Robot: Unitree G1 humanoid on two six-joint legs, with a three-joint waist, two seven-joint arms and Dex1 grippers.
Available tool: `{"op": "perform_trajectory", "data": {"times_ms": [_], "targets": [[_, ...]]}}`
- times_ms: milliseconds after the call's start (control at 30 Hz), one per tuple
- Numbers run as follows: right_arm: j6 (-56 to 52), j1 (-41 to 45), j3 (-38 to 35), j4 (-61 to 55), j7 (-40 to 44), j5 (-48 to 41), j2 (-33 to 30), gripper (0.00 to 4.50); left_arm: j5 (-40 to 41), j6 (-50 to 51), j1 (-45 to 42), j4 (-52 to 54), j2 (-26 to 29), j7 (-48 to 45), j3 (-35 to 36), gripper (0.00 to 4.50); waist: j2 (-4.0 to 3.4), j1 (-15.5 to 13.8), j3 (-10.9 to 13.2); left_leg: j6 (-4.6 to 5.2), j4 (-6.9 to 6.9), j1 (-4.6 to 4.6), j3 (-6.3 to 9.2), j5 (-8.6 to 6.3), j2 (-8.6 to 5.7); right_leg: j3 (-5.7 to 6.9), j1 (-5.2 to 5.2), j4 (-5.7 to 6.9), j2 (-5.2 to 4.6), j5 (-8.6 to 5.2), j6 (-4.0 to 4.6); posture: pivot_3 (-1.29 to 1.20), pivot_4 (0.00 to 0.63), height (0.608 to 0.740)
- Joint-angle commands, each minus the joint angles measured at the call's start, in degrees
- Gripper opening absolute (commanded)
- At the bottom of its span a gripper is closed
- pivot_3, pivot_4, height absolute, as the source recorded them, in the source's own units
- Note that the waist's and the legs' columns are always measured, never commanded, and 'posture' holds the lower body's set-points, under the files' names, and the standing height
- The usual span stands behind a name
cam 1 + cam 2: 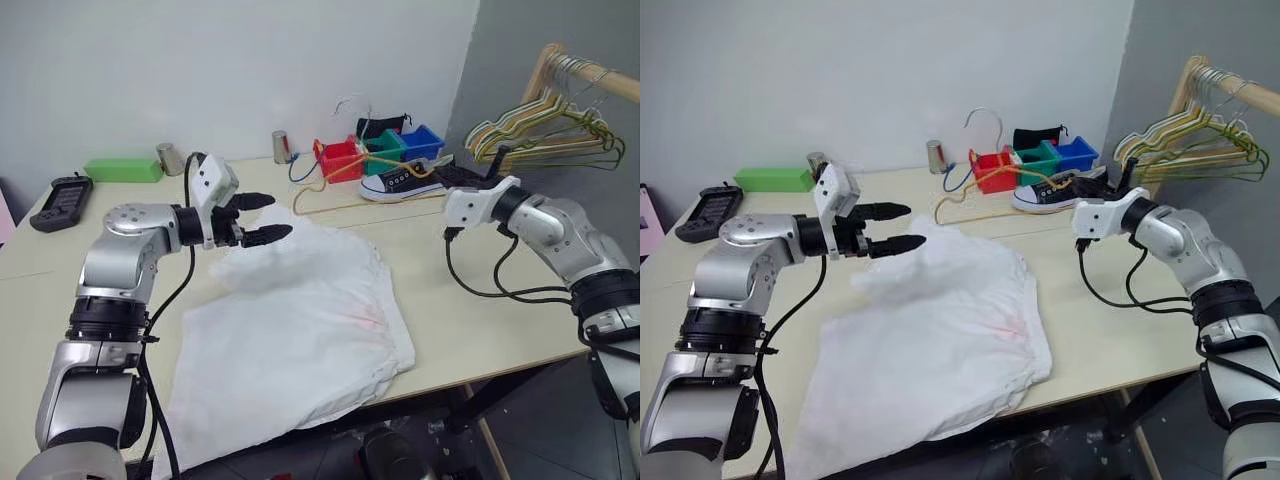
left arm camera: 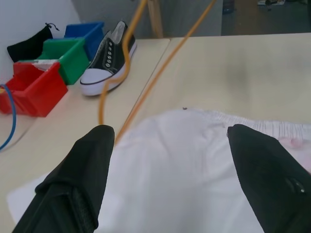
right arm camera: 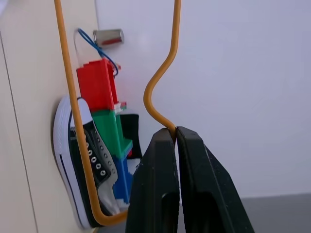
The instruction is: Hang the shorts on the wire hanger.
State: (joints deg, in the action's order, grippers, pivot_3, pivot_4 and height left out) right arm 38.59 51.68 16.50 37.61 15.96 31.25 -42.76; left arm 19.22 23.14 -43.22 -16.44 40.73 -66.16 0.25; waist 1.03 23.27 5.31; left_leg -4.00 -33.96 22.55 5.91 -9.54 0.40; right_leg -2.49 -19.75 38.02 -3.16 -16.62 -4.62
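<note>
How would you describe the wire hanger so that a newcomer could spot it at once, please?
Look past the white fabric shorts spread on the beige table. The thin yellow-gold wire hanger runs from there to the shut right gripper. Unlike the thicker pale hangers on the rail, it is one bare wire.

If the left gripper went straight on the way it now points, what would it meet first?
Probably the thin yellow-gold wire hanger, crossing just beyond the open left gripper; the white fabric shorts lie below its line. Depth is uncertain.

Both head views look down across the table [image 1: 480,290] toward twelve o'clock. Wrist views sit close; all share the shoe [image 2: 109,58].
</note>
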Motion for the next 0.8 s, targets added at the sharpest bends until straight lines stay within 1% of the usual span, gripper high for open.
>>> {"op": "perform_trajectory", "data": {"times_ms": [33,167,433,667,800], "targets": [[1.35,1.05,-0.93,-1.69,-1.79,1.15,-1.17,0.03,1.27,-0.83,-2.91,-0.75,1.23,-3.08,1.28,3.96,0.0,0.02,0.0,0.0,0.0,0.0,-0.01,0.0,0.0,0.0,0.0,0.0,0.0,0.0,0.0,-0.3,0.0,0.74],[2.9,0.69,-0.81,-2.97,-1.83,1.74,-0.97,0.03,-1.58,-4.33,-3.83,-3.95,1.34,-4.58,-0.34,3.96,0.0,0.15,0.0,0.0,0.01,-0.01,0.0,0.0,0.01,0.0,-0.01,0.03,0.0,0.0,0.01,-0.3,0.0,0.74],[3.91,0.01,-1.48,-9.58,-0.38,0.5,-0.42,0.03,-6.03,-10.96,-6.28,-11.26,0.8,-6.68,-2.78,3.96,0.0,0.4,0.0,0.01,0.0,-0.1,0.0,0.0,0.0,-0.02,0.04,0.1,0.0,0.0,0.01,-0.32,0.0,0.74],[3.46,-0.52,-1.94,-13.88,0.59,-0.42,0.34,0.03,-7.76,-12.65,-6.17,-12.34,0.03,-7.61,-4.39,3.96,0.0,0.39,0.0,0.01,0.0,-0.09,0.0,0.0,0.01,-0.02,0.03,0.09,0.0,0.0,0.01,-0.32,0.0,0.74],[2.46,-0.36,-2.15,-15.49,1.07,-0.9,0.96,0.03,-8.65,-12.75,-5.31,-11.19,-0.37,-8.26,-5.51,3.96,0.0,0.42,0.0,0.01,0.0,-0.1,0.0,0.0,0.01,-0.02,0.03,0.11,0.0,0.0,0.01,-0.33,0.0,0.74]]}}
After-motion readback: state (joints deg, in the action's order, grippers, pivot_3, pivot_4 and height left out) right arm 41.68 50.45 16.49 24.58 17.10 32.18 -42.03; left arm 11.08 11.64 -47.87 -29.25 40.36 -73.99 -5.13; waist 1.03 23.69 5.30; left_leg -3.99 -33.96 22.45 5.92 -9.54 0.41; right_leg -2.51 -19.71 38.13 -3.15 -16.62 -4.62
